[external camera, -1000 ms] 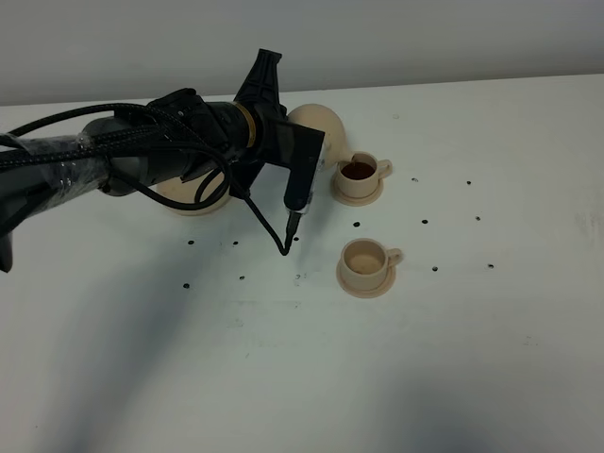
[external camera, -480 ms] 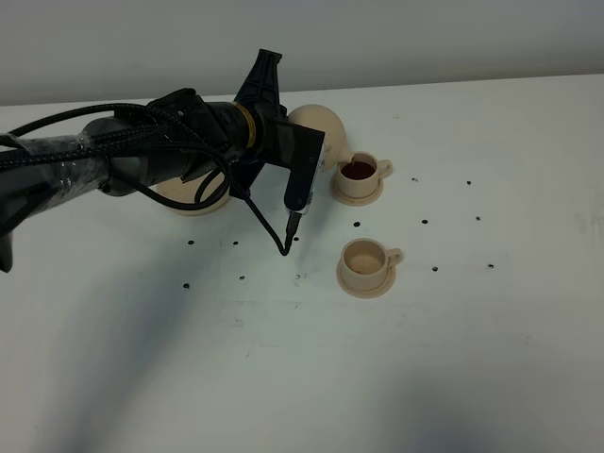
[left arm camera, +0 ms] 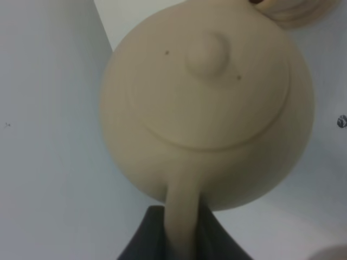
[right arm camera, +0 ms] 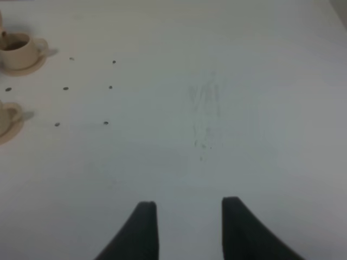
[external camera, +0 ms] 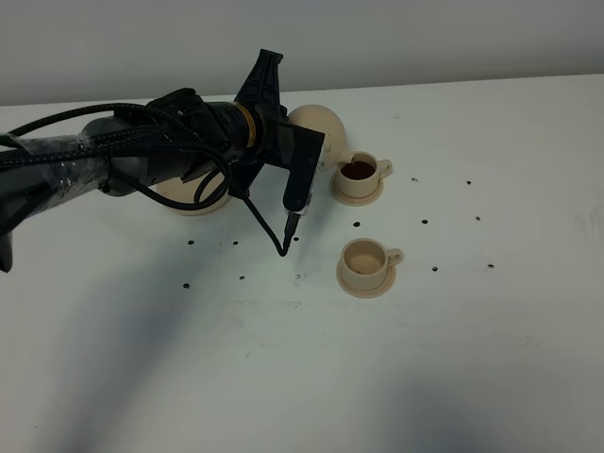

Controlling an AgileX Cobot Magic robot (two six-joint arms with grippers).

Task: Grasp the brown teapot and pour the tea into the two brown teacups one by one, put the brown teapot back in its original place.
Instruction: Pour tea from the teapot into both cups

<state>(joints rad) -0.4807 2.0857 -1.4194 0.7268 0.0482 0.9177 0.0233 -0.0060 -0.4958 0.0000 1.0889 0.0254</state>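
The brown teapot (external camera: 319,121) is held off the table, tipped toward the far teacup (external camera: 360,176), which has dark tea in it. My left gripper (external camera: 304,140) is shut on the teapot's loop handle. In the left wrist view the teapot (left arm camera: 209,103) fills the frame, and its handle sits between the dark fingers of the gripper (left arm camera: 180,238). The near teacup (external camera: 368,263) on its saucer shows a pale inside. The wide saucer (external camera: 189,200) lies partly hidden under the left arm. My right gripper (right arm camera: 187,227) is open and empty over bare table, out of the exterior view.
The white table (external camera: 453,359) has small dark marks scattered around the cups. A black cable (external camera: 269,226) hangs from the left arm and loops back up to the gripper. In the right wrist view, both cups (right arm camera: 19,47) (right arm camera: 7,122) sit at the frame's edge.
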